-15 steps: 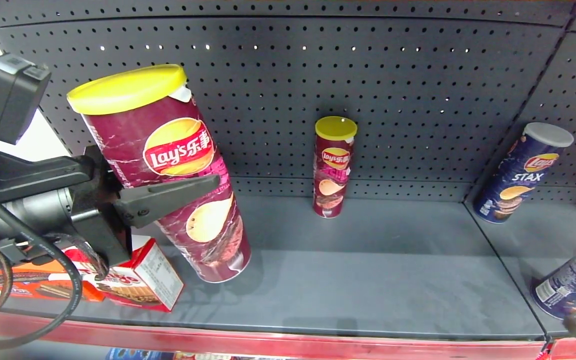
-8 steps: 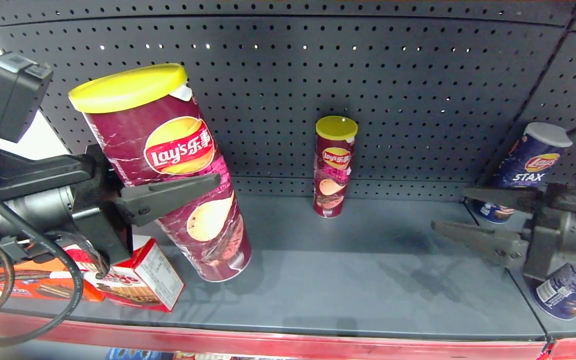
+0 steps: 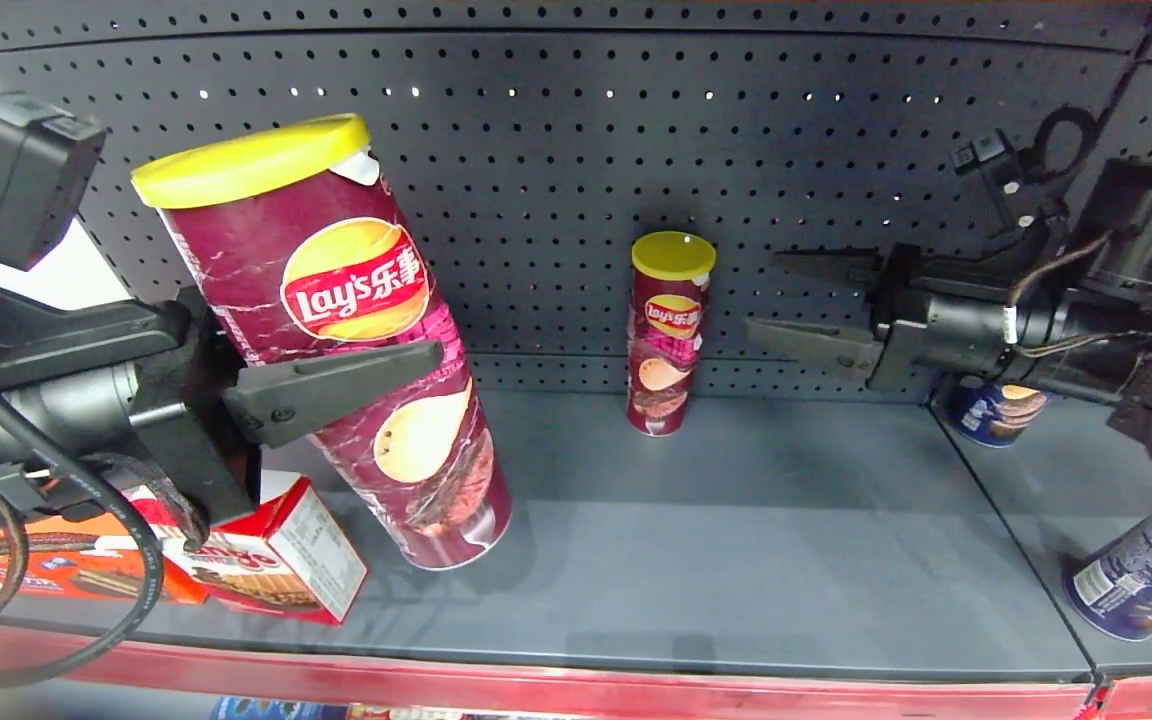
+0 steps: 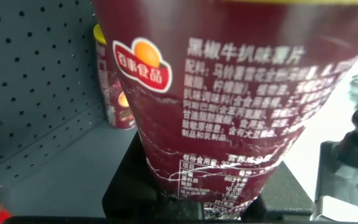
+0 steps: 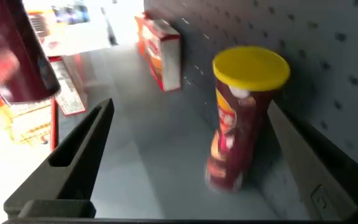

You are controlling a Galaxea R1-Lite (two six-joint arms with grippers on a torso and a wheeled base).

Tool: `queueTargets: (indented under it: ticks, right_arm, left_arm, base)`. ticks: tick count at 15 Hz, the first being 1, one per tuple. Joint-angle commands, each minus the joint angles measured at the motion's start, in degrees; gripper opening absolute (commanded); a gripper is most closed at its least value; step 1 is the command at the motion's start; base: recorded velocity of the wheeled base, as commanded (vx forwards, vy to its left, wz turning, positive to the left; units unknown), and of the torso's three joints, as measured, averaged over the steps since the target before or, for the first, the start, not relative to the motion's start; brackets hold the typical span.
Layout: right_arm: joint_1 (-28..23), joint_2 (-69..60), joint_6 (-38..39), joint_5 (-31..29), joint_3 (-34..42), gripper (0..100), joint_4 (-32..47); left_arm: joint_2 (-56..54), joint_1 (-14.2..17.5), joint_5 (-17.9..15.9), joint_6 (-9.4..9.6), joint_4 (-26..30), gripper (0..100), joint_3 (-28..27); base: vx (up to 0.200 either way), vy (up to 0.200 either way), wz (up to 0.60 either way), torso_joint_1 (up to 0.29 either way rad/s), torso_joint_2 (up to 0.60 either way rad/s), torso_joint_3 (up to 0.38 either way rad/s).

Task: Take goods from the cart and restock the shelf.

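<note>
Up front on the left of the shelf there's a red cookie box, with a blue can at the front right. In front of and above the box, the left gripper is clamped around the middle of a big maroon chip can with a yellow lid. The can is tilted, with its bottom low over the shelf; can't tell if it touches. Further back, the right gripper hangs with its jaws spread wide and nothing in them, pointed at a second maroon can standing upright against the pegboard.
</note>
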Motion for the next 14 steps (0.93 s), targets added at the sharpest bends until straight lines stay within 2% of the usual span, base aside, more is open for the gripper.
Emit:
queueTargets:
  ticks: [1,14]
  right_arm:
    - [-1.0,6.7,-0.1,2.1,-1.8,100,-2.3]
    - [-1.0,23.4,-0.2,2.3,-13.4,100,-3.1]
  left_arm:
    - [0.2,0.0,-0.1,-0.09,0.1,0,-0.4]
    - [1.2,0.6,-1.2,-0.09,0.0,0,-1.1]
  base:
    - [0.000,0.000,0.00,0.000,0.00,0.000]
    - [0.000,0.000,0.00,0.000,0.00,0.000]
